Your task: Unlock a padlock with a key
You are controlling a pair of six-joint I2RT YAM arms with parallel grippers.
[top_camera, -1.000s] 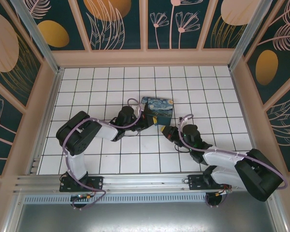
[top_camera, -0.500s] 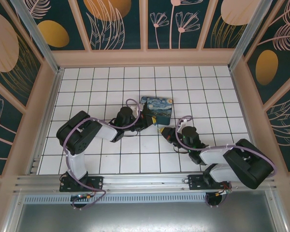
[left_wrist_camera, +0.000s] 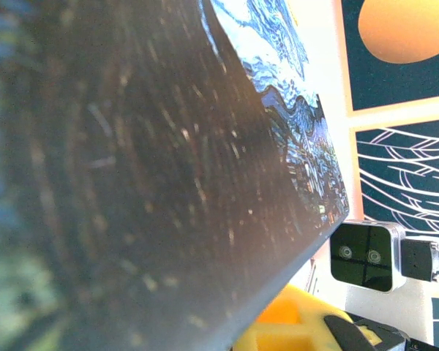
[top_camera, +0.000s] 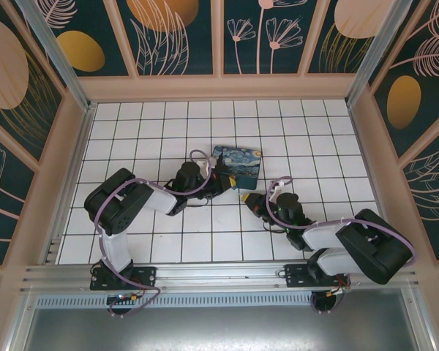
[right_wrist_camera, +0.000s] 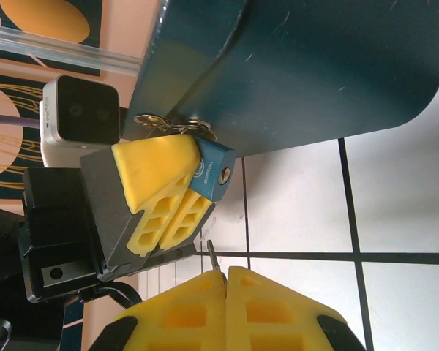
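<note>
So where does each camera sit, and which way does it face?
Top external: above and behind the bases, looking down on both arms and the starry-night painted rectangular box.
Left wrist: against that box's dark side, facing the right arm's wrist camera.
Right wrist: facing the box; right gripper shut on the thin metal key, left gripper holding the small blue padlock.
Shared: all three show the box.

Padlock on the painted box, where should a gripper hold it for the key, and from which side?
Pinch the padlock across its blue body, coming from the side away from the keyhole. It hangs from a hasp, so it needs steadying, and the keyhole end, facing the key in the right gripper, must stay uncovered. The left gripper seems to hold it so.
</note>
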